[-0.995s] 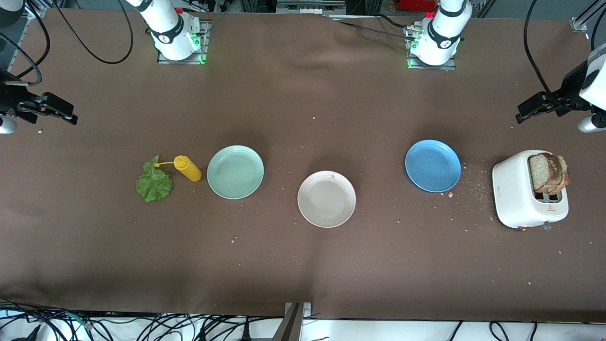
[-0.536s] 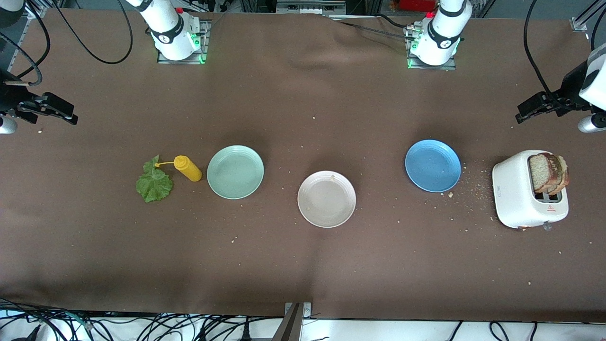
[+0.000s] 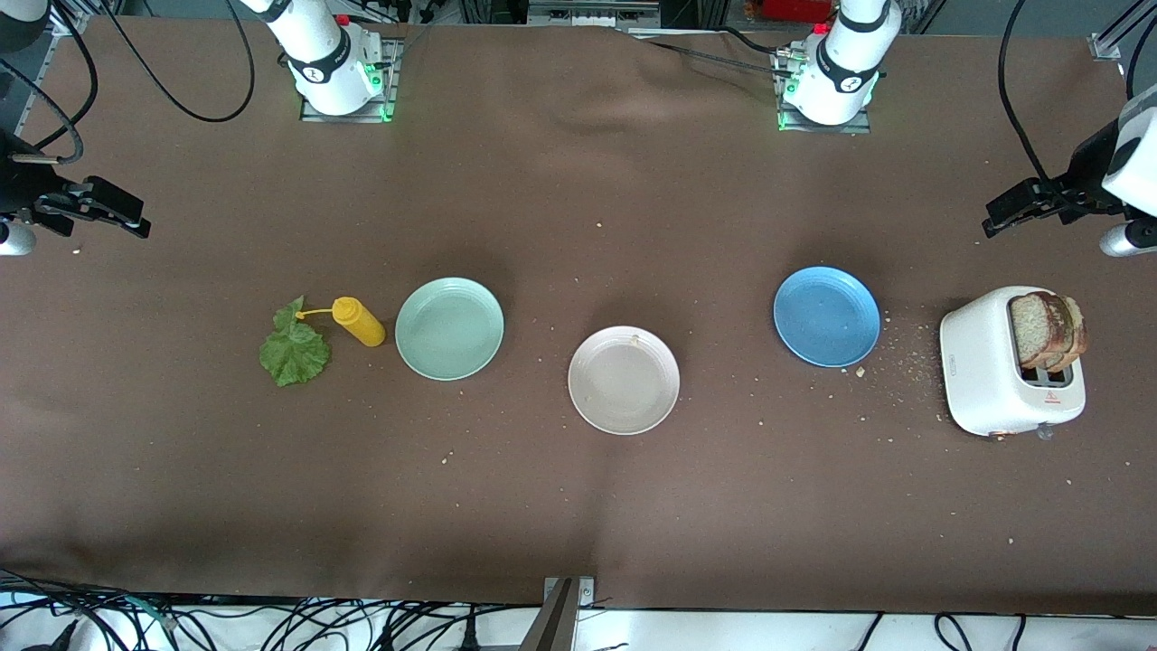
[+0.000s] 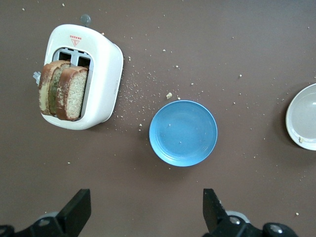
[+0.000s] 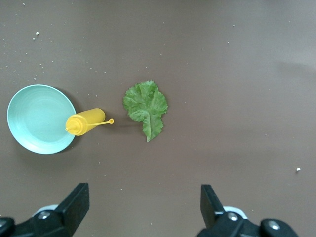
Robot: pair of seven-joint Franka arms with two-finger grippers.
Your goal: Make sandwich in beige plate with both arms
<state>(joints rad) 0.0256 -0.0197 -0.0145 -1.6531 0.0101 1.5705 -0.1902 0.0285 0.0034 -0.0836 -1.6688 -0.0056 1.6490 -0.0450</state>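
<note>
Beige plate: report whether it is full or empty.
Empty: the beige plate shows bare surface, only crumbs; both bread slices stand in the toaster.

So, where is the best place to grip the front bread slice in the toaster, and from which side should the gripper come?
Probably from straight above. The bread slices stand upright in the toaster, with only their top halves free. The open left gripper could come down over the nearer slice's upper crust, one finger on each flat face, and lift it straight up.

A matt brown cloth [image 3: 578, 506] covers the table, faintly creased. The toaster [image 3: 985, 371] looks like glossy white plastic; the plates are smooth, the lettuce leaf [image 3: 294, 351] crinkled.
</note>
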